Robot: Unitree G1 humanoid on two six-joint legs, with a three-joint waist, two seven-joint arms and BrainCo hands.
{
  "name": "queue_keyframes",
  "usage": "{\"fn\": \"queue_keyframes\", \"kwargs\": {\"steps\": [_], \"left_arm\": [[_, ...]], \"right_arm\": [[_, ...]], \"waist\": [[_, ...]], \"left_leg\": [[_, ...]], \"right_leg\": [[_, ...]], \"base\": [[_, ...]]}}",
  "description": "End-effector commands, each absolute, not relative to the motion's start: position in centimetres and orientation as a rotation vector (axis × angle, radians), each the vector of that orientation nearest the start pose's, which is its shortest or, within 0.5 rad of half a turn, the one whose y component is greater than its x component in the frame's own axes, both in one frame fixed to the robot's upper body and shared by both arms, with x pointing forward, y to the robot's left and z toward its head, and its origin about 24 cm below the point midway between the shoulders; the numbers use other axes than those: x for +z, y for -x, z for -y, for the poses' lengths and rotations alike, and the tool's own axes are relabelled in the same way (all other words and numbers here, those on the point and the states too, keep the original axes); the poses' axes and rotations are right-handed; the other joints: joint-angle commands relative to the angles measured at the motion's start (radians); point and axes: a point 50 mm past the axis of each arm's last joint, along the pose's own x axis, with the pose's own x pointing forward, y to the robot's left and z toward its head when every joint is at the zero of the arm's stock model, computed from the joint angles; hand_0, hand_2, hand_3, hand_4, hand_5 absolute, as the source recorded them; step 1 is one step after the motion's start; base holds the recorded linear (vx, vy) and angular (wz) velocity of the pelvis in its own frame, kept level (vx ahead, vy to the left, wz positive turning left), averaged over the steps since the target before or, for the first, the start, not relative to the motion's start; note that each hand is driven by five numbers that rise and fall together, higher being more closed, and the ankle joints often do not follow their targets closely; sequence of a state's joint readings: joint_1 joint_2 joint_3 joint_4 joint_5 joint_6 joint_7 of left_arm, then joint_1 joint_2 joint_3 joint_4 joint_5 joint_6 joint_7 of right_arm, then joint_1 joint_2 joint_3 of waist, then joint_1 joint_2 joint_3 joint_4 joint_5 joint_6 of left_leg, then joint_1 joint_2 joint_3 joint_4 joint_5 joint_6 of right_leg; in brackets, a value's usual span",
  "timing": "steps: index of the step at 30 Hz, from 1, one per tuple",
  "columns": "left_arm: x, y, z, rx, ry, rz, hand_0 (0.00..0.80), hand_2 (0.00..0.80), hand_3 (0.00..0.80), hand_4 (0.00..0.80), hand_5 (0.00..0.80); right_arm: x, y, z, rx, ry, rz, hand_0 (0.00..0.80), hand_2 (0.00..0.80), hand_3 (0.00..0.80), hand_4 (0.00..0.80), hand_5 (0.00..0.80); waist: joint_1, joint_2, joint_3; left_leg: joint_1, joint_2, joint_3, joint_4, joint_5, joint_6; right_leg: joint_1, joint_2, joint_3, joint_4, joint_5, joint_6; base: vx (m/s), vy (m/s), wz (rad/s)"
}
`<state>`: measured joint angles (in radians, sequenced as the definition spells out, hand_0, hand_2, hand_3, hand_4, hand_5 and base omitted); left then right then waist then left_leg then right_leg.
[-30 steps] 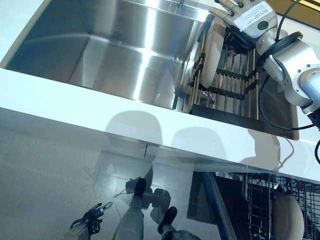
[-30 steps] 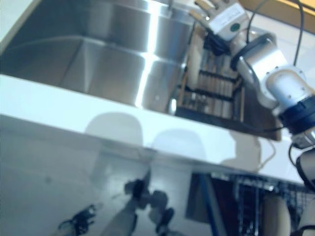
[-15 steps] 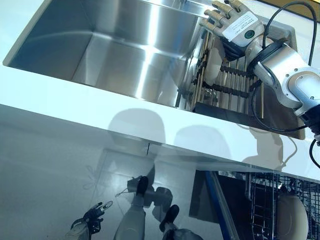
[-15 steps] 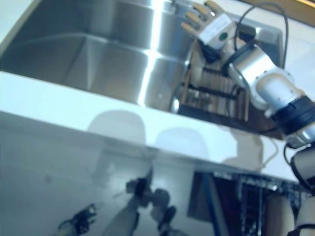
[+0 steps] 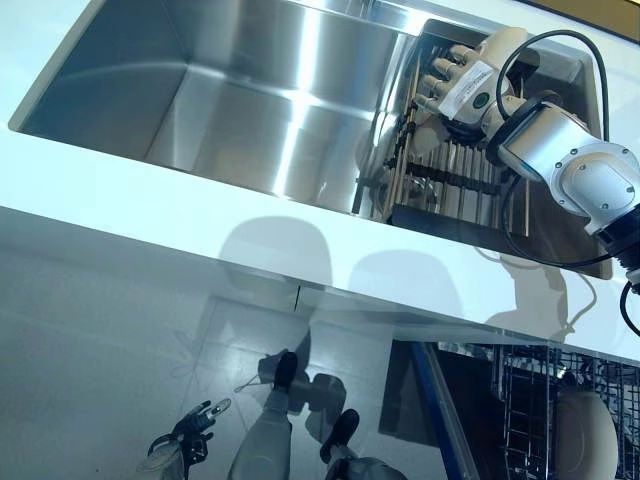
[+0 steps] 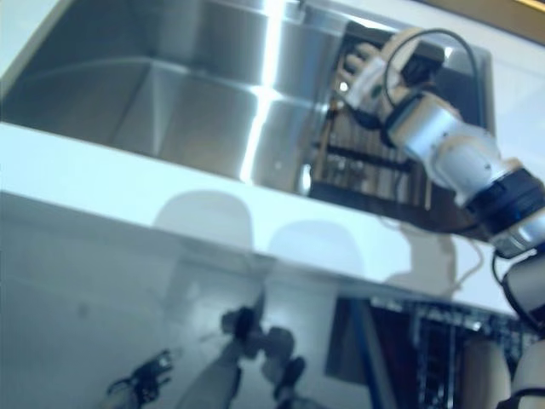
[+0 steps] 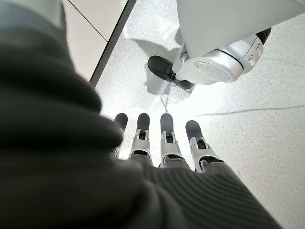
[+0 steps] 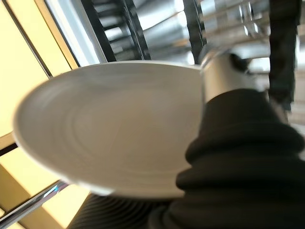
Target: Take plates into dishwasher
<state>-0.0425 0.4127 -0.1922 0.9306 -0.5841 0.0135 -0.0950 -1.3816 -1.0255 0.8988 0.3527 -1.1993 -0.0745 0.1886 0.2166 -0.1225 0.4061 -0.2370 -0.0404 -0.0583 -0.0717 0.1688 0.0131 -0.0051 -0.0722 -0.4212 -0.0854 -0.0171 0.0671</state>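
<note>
A cream plate (image 5: 427, 133) stands on edge in the metal drying rack (image 5: 470, 180) at the right end of the steel sink (image 5: 230, 110). My right hand (image 5: 462, 82) is down over the plate's top rim, fingers curled on one face. In the right wrist view the plate (image 8: 109, 138) fills the picture and the thumb (image 8: 221, 78) lies against its rim. My left hand (image 7: 164, 138) hangs low over the floor with straight fingers and holds nothing. It also shows in the left eye view (image 5: 188, 442).
The white counter edge (image 5: 200, 240) runs across in front of the sink. Below it at the lower right the open dishwasher's wire rack (image 5: 525, 400) holds another cream plate (image 5: 585, 437). A white cabinet front (image 7: 95, 28) stands beside my left hand.
My right hand has come down from above the rack's far end onto the plate's top rim, and its fingers have curled round it. The left hand has stayed where it was.
</note>
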Motion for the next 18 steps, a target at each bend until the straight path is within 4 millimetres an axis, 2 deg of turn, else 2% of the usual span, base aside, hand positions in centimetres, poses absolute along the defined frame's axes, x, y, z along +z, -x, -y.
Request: {"fn": "queue_keyframes", "kwargs": {"steps": [1,8,18], "left_arm": [[-11.9,-15.4,-26.4,0.193,0.149,-0.886,0.000,0.000,0.000,0.000,0.000],[-12.0,-15.4,-26.2,0.196,0.150,-0.890,0.000,0.000,0.000,0.000,0.000],[-12.0,-14.9,-26.5,0.200,0.130,-0.900,0.000,0.000,0.000,0.000,0.000]], "right_arm": [[34.9,-36.3,18.3,-0.268,2.702,0.375,0.800,0.800,0.800,0.800,0.800],[35.5,-36.5,19.0,-0.378,2.703,0.368,0.800,0.800,0.800,0.800,0.800],[37.7,-35.5,20.3,-0.567,2.639,0.407,0.800,0.800,0.800,0.800,0.800]], "waist": [[0.036,0.013,-0.011],[0.038,0.011,-0.016],[0.028,0.000,-0.043]], "left_leg": [[0.077,-0.026,0.010,-0.016,-0.170,0.030],[0.082,-0.025,0.012,-0.016,-0.172,0.030],[0.102,-0.023,0.012,-0.016,-0.183,0.030]], "right_leg": [[-0.090,0.037,-0.024,0.114,-0.040,-0.004],[-0.082,0.039,-0.022,0.110,-0.040,-0.006],[-0.054,0.049,-0.010,0.090,-0.040,-0.006]], "base": [[0.000,0.000,0.00],[0.000,0.000,0.00],[-0.006,-0.018,0.00]]}}
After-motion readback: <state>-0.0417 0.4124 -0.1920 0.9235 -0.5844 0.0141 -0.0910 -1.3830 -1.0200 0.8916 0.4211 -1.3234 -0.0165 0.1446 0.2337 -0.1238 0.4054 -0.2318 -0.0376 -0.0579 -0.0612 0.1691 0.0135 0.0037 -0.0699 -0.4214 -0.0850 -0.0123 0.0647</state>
